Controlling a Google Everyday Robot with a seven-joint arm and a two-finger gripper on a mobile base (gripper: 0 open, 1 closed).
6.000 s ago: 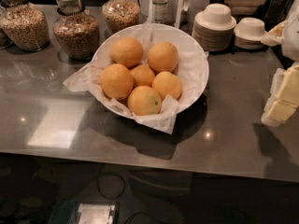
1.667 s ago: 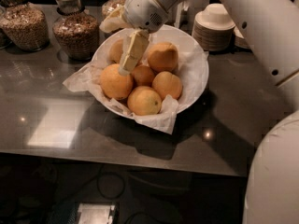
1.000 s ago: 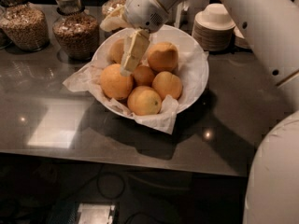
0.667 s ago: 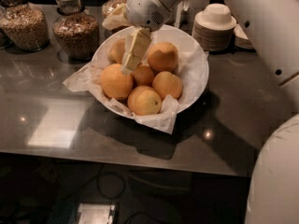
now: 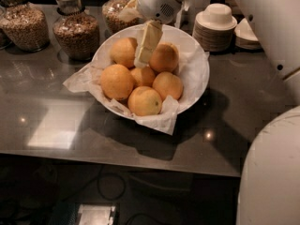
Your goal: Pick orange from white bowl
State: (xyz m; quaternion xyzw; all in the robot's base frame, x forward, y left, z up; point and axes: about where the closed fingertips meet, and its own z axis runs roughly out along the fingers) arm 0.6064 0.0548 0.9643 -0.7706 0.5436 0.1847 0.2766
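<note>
**Robot claw poised among oranges in a paper-lined bowl**

Nearest the viewer, at the lower right, a rounded white part of the robot's body (image 5: 272,172) fills the corner. Beyond it runs a dark, glossy counter (image 5: 56,125) that mirrors the room lights.

On the middle of the counter sits the white bowl (image 5: 190,43), wide and shallow. Its crumpled white paper lining (image 5: 159,123) spills over the near rim. Six oranges are piled inside: one at the front, a large one at the front left, one to the right, a smaller one in the centre and two at the back.

The gripper (image 5: 142,60) hangs from the white arm above the far rim. It reaches down into the gap between the two rear fruits, its cream tip just beside both. The claw is spread wide. The orange (image 5: 123,50) it seems aimed at is the rear left one, resting against the bowl's far wall.

That fruit looks firm, fairly heavy for its size, and matte rather than slick, so it should bear a snug squeeze. Being round, it could roll free. The best hold is probably across its widest part, with neighbours crowding one side.

Farthest back stand glass jars (image 5: 75,29) of grain or nuts on the left, and stacked paper bowls (image 5: 215,25) on the right.
</note>
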